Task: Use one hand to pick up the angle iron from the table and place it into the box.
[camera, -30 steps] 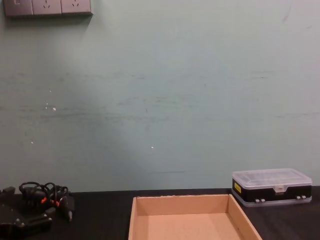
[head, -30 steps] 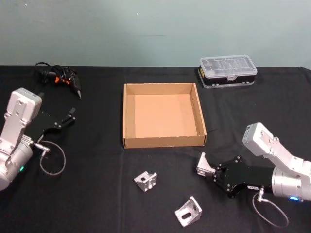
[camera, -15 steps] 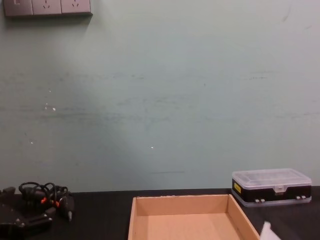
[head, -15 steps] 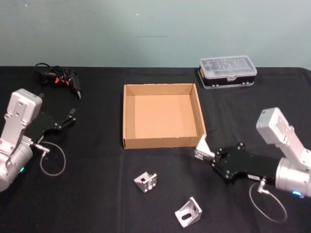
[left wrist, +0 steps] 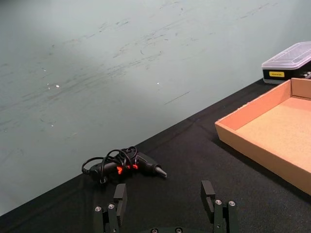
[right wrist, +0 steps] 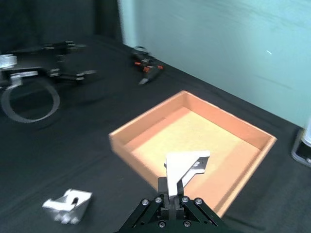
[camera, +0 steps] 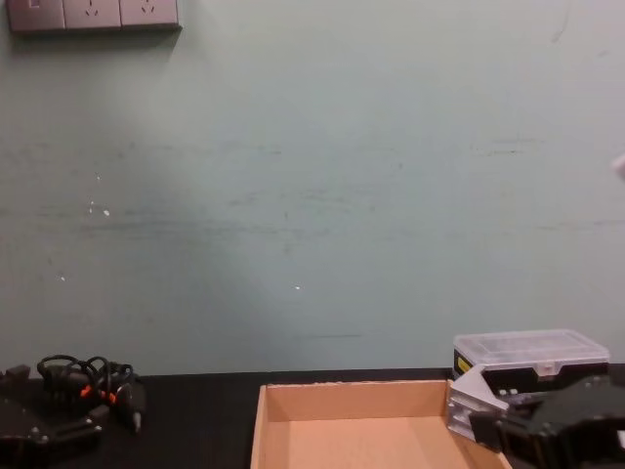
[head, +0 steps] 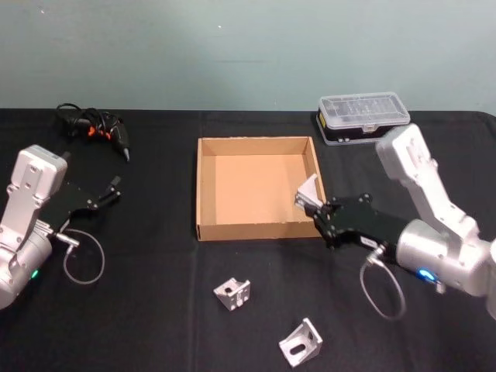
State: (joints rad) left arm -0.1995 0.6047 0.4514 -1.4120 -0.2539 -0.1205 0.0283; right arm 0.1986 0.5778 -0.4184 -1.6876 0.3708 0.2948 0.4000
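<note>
At my far right sits a clear-lidded plastic case with a black base. At my far left lies a black corded tool with orange marks, its cable coiled. Sockets sit high on the pale green wall.

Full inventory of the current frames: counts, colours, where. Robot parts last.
held angle iron: 1, silver, in the right gripper, above the box's right side
loose angle irons: 2, silver, on the table in front of the box
box: 1, tan cardboard, mid-table
plastic case: 1, clear lid on black base, behind the box to its right
corded tool: 1, black with orange marks, far left of the table
table: 1, black
socket strip: 1, grey, high on the wall
left gripper: 1, black, open, parked at the table's left
right gripper: 1, black, shut on the held angle iron
</note>
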